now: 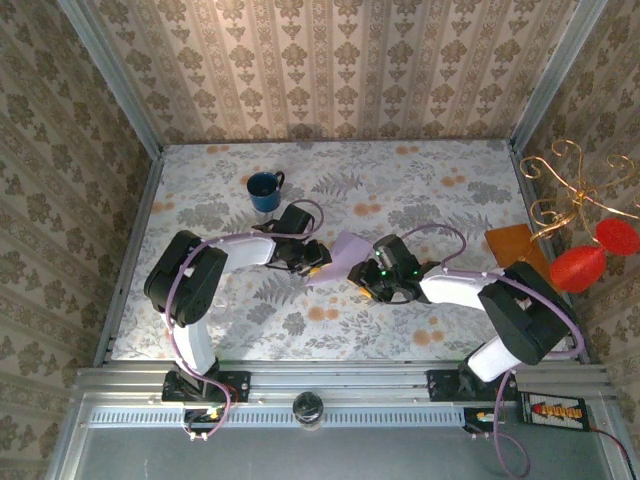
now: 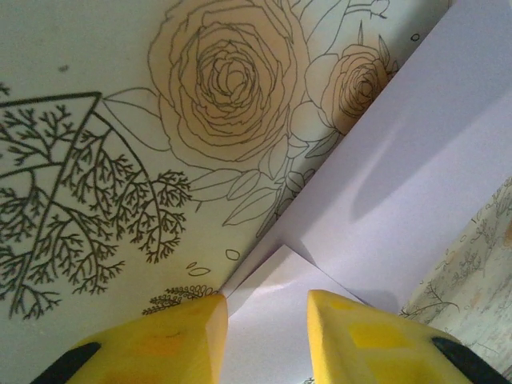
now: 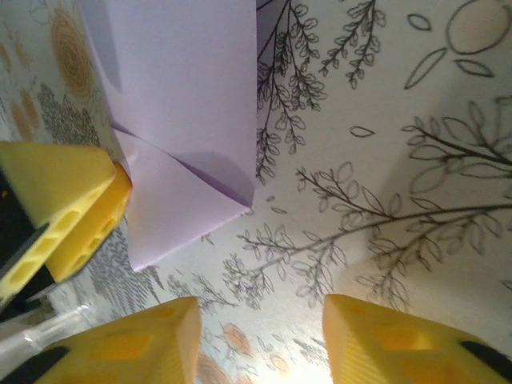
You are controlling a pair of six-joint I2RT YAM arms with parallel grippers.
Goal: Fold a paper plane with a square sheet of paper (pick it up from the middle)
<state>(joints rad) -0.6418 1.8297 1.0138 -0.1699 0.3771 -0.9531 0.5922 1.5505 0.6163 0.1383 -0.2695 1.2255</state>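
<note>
**Lilac sheet of paper [image 1: 347,248] mid-worktop, both end effectors at it**

Floral-print worktop [image 1: 420,180], patterned wallpaper on three sides, metal rail along the near edge

Left arm [image 1: 190,275] reaches in from the left and right arm [image 1: 500,300] from the right; they meet near the middle of the worktop

Sheet of paper lies between the two arm tips, partly folded, no longer a plain square. Left wrist view: one big flat lilac panel [image 2: 416,160] runs up to the right, with a smaller folded corner over it pointing at the camera. Right wrist view: the sheet [image 3: 184,88] sits upper left, with a diagonal flap lifted slightly and throwing a shadow

Orange-brown flat rectangle [image 1: 512,245] at the right edge of the worktop, well apart from the sheet, beside a gold wire stand [image 1: 560,190] with red ornaments [image 1: 578,268]

Blue mug [image 1: 265,190] upright at the back left, near the left arm's wrist, apart from the sheet

Left end effector [image 2: 268,308]: yellow fingers parted with a clear gap, and the folded corner shows in that gap. Can't tell whether the pads touch the paper; nothing is pinched

Right end effector [image 3: 260,308]: fingers parted over bare floral worktop, nothing between them, the sheet's lower edge just beside it. A yellow finger of the left end effector [image 3: 60,208] shows at the sheet's left edge
</note>
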